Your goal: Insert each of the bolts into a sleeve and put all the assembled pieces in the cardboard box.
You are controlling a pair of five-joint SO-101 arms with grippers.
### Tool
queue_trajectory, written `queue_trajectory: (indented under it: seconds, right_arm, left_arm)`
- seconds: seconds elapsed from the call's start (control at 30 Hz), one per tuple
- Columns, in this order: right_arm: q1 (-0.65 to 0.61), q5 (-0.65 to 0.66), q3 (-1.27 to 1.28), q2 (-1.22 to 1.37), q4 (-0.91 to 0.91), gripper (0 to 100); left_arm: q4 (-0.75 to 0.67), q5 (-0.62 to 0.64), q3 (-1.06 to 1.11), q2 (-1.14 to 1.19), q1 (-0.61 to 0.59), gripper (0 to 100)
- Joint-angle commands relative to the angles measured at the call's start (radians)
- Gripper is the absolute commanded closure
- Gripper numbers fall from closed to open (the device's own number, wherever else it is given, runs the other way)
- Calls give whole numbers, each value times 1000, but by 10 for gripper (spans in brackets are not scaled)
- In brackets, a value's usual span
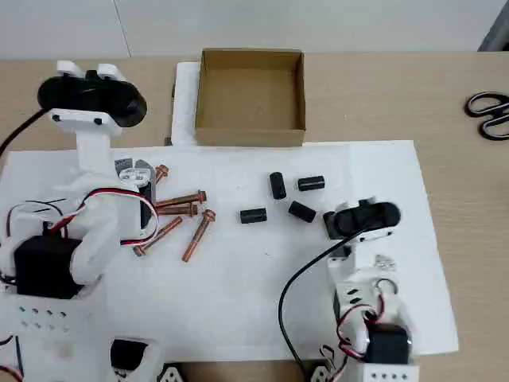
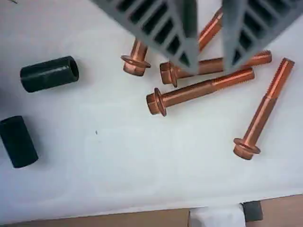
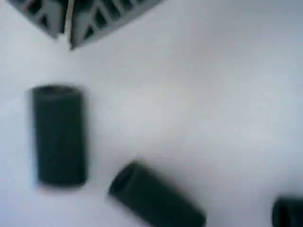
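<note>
Several copper bolts (image 1: 181,208) lie in a loose cluster on the white sheet, left of centre. My left gripper (image 2: 210,65) hovers open just above them; two bolts (image 2: 203,90) show through the gap between its fingers (image 2: 180,42). Black sleeves (image 1: 276,185) lie scattered mid-sheet, apart from the bolts. My right gripper (image 3: 66,40) is shut and empty, a little above the sheet next to one sleeve (image 3: 59,135), with another sleeve (image 3: 156,196) lying aslant close by. The cardboard box (image 1: 250,123) stands empty at the back.
The white sheet (image 1: 238,278) covers the near half of the wooden table. A white foam pad (image 1: 184,103) lies under the box's left side. Black scissors (image 1: 489,115) rest at the far right. The right arm (image 1: 362,219) stands just right of the sleeves.
</note>
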Motion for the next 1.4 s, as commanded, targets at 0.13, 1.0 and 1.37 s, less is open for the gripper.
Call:
queue_trajectory:
  seconds: [0.13,1.0,1.37]
  right_arm:
    - [18,38,-279,-13,74,810]
    - [-93,180,-1329,1443,522,796]
    - [-282,-66,-1594,1678,467,797]
  left_arm:
    - [-3,6,-38,8,-5,994]
    - [66,-163,-36,348,-5,994]
    - [17,-89,-36,393,-169,994]
